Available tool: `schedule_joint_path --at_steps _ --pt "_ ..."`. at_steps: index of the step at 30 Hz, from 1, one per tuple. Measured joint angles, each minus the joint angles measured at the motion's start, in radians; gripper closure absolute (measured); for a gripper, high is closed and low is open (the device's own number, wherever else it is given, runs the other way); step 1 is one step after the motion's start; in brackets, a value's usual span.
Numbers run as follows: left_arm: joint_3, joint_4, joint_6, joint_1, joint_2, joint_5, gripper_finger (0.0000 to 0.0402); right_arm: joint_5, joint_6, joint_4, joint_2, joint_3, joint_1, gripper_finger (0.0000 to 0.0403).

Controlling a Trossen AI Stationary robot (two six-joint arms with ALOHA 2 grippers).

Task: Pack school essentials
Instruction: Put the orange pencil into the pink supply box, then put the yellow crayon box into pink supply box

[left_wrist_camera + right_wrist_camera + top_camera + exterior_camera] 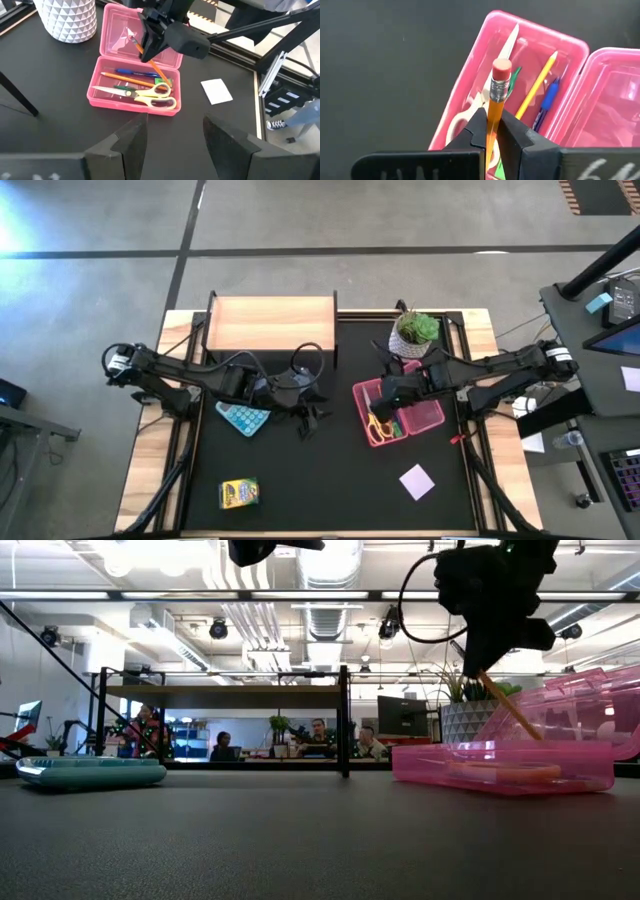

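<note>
The open pink case lies right of the table's centre. Inside it are yellow-handled scissors, a thin orange pencil, a blue one and a small green piece. My right gripper hovers over the case, shut on another orange pencil. My left gripper is open near the table's centre, touching nothing. The yellow crayon box and the lilac note pad lie flat near the table's near edge. My right gripper pinches the orange pencil's shaft between its two fingers, with the shaft running along them. The eraser end sticks out past the fingertips. The pencil slants down toward the case, lifted above the things inside. Whether its lower end touches the case I cannot tell.
A teal calculator lies beside my left arm. A wooden-topped open shelf stands at the far edge, with a potted plant in a white pot just behind the case. The case's lid stands open on the right side.
</note>
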Motion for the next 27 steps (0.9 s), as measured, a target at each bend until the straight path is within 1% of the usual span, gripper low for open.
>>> schedule_joint_path --at_steps 5,9,16,19,27 --pt "0.000 0.002 0.000 0.000 0.000 0.000 0.0228 -0.064 -0.058 -0.016 0.033 0.000 -0.015 0.0390" --pt "-0.001 0.002 0.004 0.000 0.000 0.000 0.0228 -0.093 -0.073 -0.044 0.070 0.000 -0.027 0.0390" --pt "-0.002 0.001 0.009 0.000 0.000 0.000 0.0228 -0.098 -0.090 -0.060 0.126 0.000 -0.042 0.0389" --pt "-0.002 0.001 0.009 0.000 0.000 0.000 0.0228 -0.089 -0.095 -0.060 0.147 0.000 -0.043 0.0374" --pt "-0.002 -0.023 0.006 0.000 0.000 0.000 0.0228 -0.086 -0.096 -0.062 0.200 0.000 -0.043 0.0311"
